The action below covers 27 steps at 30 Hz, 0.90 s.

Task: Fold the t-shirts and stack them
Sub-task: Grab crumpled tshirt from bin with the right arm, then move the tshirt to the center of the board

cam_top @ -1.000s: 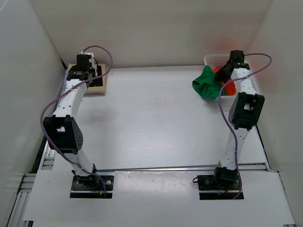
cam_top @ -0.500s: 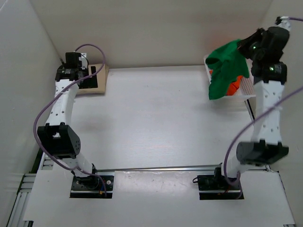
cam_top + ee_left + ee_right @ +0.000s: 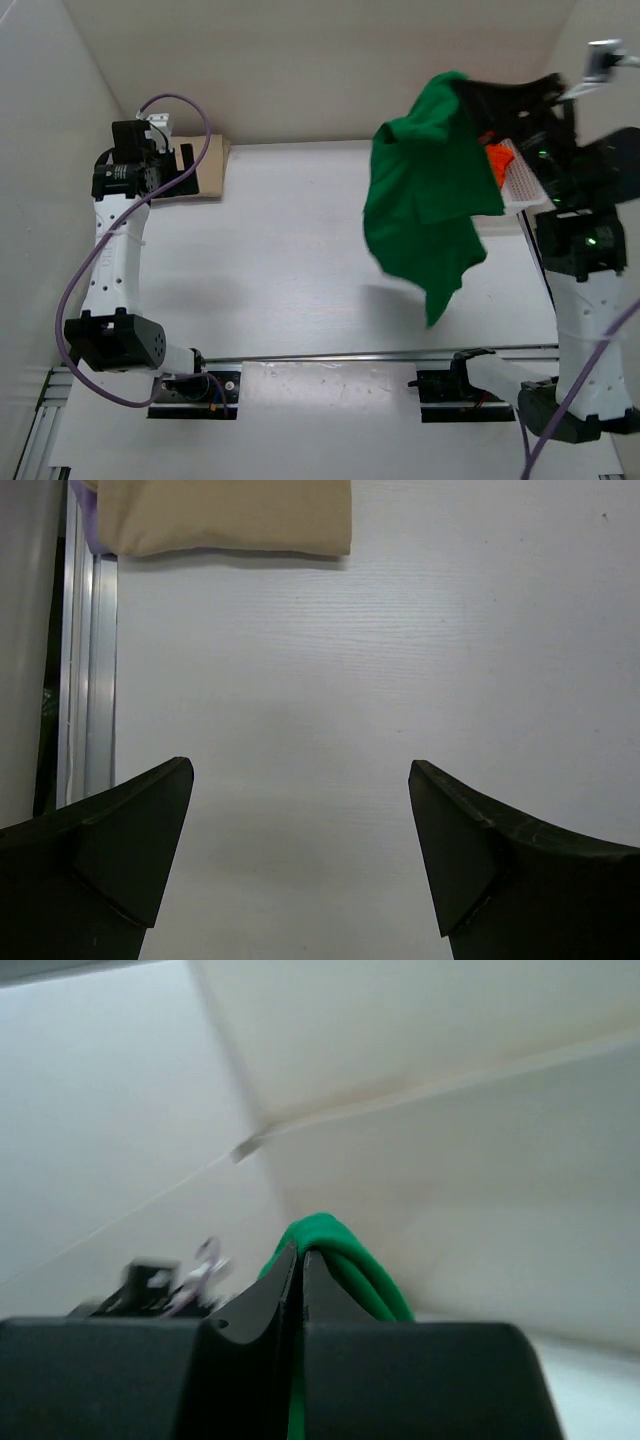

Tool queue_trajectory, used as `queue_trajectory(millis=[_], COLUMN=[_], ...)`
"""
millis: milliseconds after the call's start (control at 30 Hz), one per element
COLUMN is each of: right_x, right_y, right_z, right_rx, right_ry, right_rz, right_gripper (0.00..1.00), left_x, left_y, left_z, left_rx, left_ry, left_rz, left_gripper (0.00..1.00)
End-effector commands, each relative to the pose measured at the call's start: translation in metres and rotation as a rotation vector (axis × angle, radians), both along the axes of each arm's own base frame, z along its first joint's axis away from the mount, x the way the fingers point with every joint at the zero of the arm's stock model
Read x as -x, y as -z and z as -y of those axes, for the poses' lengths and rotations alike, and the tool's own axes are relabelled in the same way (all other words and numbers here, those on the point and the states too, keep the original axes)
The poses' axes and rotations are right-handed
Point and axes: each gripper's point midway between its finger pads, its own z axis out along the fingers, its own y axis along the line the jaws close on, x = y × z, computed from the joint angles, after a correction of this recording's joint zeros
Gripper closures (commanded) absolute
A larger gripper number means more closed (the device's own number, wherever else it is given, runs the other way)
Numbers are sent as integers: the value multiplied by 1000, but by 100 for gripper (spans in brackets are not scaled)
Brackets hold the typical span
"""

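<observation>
My right gripper (image 3: 470, 88) is shut on the green t-shirt (image 3: 425, 195) and holds it high; the shirt hangs loose over the right half of the table. In the right wrist view the green cloth (image 3: 345, 1260) bulges over the closed gripper (image 3: 300, 1257). The orange-red t-shirt (image 3: 497, 162) lies in the white basket (image 3: 525, 180) at the back right. The folded tan t-shirt (image 3: 205, 160) lies at the back left; it shows in the left wrist view (image 3: 225, 515), with a sliver of lavender t-shirt (image 3: 90, 530) under it. My left gripper (image 3: 160, 170) is open and empty beside it, seen also from the left wrist (image 3: 300, 780).
White walls enclose the table on three sides. An aluminium rail (image 3: 85, 670) runs along the table's left edge. The right arm stands tall at the right edge, next to the basket.
My right gripper has lifted the green t-shirt out of the basket, high and leftward, so it hangs unfurled. My left arm has drawn back toward the left wall.
</observation>
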Motion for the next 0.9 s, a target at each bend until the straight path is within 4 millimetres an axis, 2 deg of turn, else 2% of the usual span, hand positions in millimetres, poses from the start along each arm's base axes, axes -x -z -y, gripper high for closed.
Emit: queue_trajectory(millis=[0,33,100,133,167,200,233,267,300,333,367,400,467,567,600,633,667,700,733,767,800,833,867], right_x=[-21,-25,-28,-36,-46,-60,-84,-101,-134,-145,-154,-172,-165,-156,-145,-138,-127,-122,-117,-111,-109,-105,-103], right_y=[40,53,71,97,101,116,169,194,238,283,311,355,392,430,436,442,454,459,469,485,494,505,520], right_z=[-65,-97,-137,-171,-178,-183,-191,-184,-170,-153,-141,-121,-111,-104,-119,-127,-142,-149,-157,-166,-170,-170,-173], right_rx=[-11,-8,6,23,-1,-17,15,-8,7,38,48,87,199,478,564,630,739,788,827,888,893,906,920], right_ry=[-232,-301,-391,-447,-413,-372,-296,-231,-135,-49,-14,35,48,92,57,24,-35,-61,-93,-134,-163,-181,-199], right_rz=[-135,-185,-249,-354,-405,-489,-686,-793,-900,-1043,-1136,-1242,-1330,-1258,-1217,-1186,-1133,-1112,-1103,-1101,-1122,-1152,-1185], right_gripper=[100,100,100,100,97,94,91,88,64,52,46,43,42,41,41,41,39,38,36,36,36,36,36], left_x=[13,13,14,14,15,14,14,14,15,15,16,18,24,39,45,60,68,76,93,99,104,112,114], left_y=[-3,-3,-3,-3,1,4,4,4,9,9,18,20,41,79,99,124,143,157,177,187,195,212,220], left_z=[-6,-4,-9,-12,-12,-15,-17,-19,-21,-21,-19,-17,-7,22,40,52,67,77,91,101,110,120,124], left_rx=[16,23,23,23,24,12,5,-3,-8,-8,1,11,41,77,85,97,120,123,108,116,132,126,120], left_ry=[-14,-7,-19,-28,-29,-42,-50,-59,-67,-67,-60,-52,-20,64,120,154,199,231,278,309,337,374,387], left_rz=[5,6,6,6,-3,-13,-14,-15,-37,-37,-71,-81,-160,-284,-358,-447,-515,-567,-645,-677,-701,-746,-761], left_gripper=[0,0,0,0,0,0,0,0,0,0,0,0,0,0,0,0,0,0,0,0,0,0,0])
